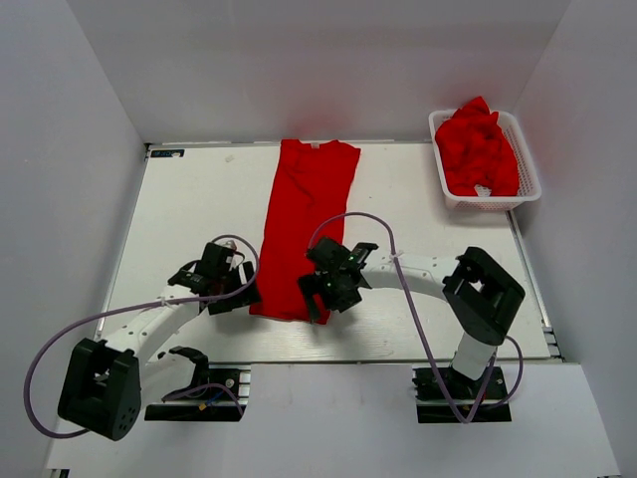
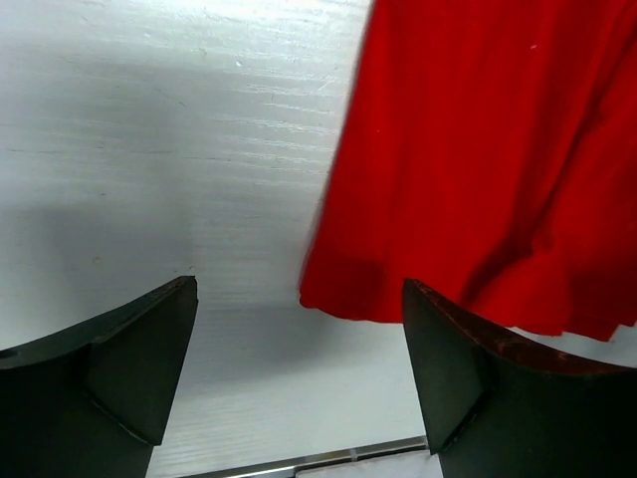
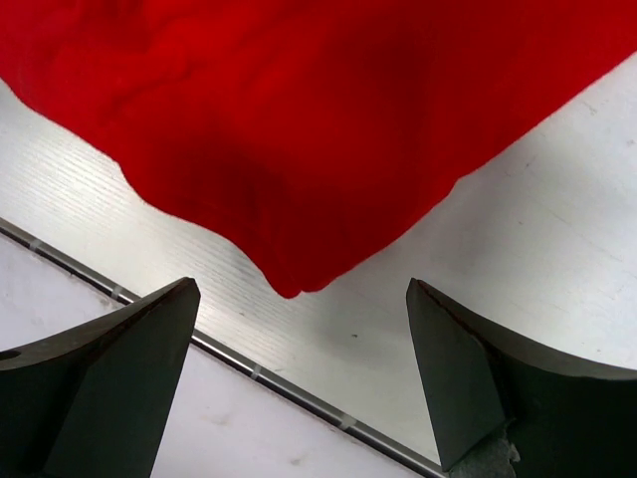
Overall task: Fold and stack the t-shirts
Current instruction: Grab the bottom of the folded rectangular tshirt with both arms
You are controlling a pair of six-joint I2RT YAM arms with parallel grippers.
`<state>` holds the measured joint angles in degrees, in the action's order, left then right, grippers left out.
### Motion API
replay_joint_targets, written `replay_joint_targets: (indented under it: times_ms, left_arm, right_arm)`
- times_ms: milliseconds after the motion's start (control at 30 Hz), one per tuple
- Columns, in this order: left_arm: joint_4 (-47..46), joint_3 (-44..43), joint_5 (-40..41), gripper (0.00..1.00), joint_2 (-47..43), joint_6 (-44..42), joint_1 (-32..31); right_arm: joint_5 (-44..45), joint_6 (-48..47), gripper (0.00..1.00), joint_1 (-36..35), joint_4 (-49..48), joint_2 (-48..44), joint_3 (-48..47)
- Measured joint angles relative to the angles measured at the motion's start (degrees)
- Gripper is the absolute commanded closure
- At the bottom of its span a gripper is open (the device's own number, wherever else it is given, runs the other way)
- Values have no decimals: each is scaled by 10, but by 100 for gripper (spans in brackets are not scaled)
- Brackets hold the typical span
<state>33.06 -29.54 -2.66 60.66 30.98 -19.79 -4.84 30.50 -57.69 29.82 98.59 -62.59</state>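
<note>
1. Folding in progress: a red t-shirt (image 1: pixel 307 224) lies flat as a long narrow strip with its sides already turned in. It runs from the middle of the far edge of the surface (image 1: pixel 199 199) towards the near edge, collar at the far end.
2. The left pincer (image 2: pixel 299 299) is spread wide over the hem's left corner and holds nothing.
3. The right pincer (image 3: pixel 301 289) is spread just as wide over the hem's right corner, also empty. Whether either one touches the cloth cannot be told.
4. The step in hand appears to be taking hold of the hem for the crosswise fold. The next move would call for both pincers to lower, close on their corners together, and carry the hem evenly towards the collar.
5. A white basket (image 1: pixel 493 202) at the far right corner holds crumpled shirts (image 1: pixel 478 149), also red. No folded stack is visible.
6. The surface is white with a faint grain, and a metal strip (image 3: pixel 249 368) runs along its near edge. Plain white walls (image 1: pixel 299 60) enclose the other three sides.
</note>
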Motion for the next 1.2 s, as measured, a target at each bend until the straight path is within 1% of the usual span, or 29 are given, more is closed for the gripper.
replay_joint_targets:
  times_ms: [100,133,167,267,300,367,400,433,467,500,567,600,633,700,733,767,900,1067,1200]
  left_arm:
    - [-17,10,-2,15,21,1,-4]
    - [-20,10,-3,20,24,1,-6]
    - [-26,10,-3,20,26,1,-8]
    - [-38,11,2,26,33,2,-16]
    - [-41,11,3,28,35,3,-19]
    - [-53,14,6,36,38,4,-23]
    - [-55,14,8,40,41,6,-27]
    - [-59,14,9,44,44,8,-31]
    - [-65,16,9,52,47,9,-36]
    - [-71,18,8,59,47,12,-40]
    - [-81,26,8,67,46,17,-49]
    - [-83,28,8,69,43,20,-53]
    - [-84,31,7,70,42,21,-57]
    - [-89,37,7,92,37,24,-65]
    - [-89,39,6,100,35,26,-69]
    - [-89,40,5,100,34,30,-72]
    - [-82,39,1,100,31,36,-81]
    - [-30,31,-10,100,2,38,-90]
    - [5,-7,-7,100,-23,41,-91]
  right_arm:
    - [-4,2,10,5,3,13,-9]
    - [-6,2,10,7,3,16,-11]
    - [-8,2,10,8,4,19,-14]
    - [-16,2,11,12,4,30,-20]
    - [-18,3,16,14,4,35,-21]
    - [-25,3,20,18,7,42,-26]
    - [-28,3,28,19,6,45,-27]
    - [-31,2,32,21,7,47,-29]
    - [-32,2,36,22,6,50,-30]
    - [-35,2,49,22,7,52,-31]
    - [-39,3,58,22,7,55,-31]
    - [-41,3,67,22,7,57,-31]
    - [-43,2,71,22,7,59,-31]
    - [-46,3,81,22,8,64,-31]
    - [-46,3,92,22,8,65,-31]
    - [-46,4,100,22,9,66,-31]
    - [-45,7,100,22,14,66,-31]
    - [-37,9,100,22,19,49,-25]
    - [-16,13,100,22,24,17,-21]
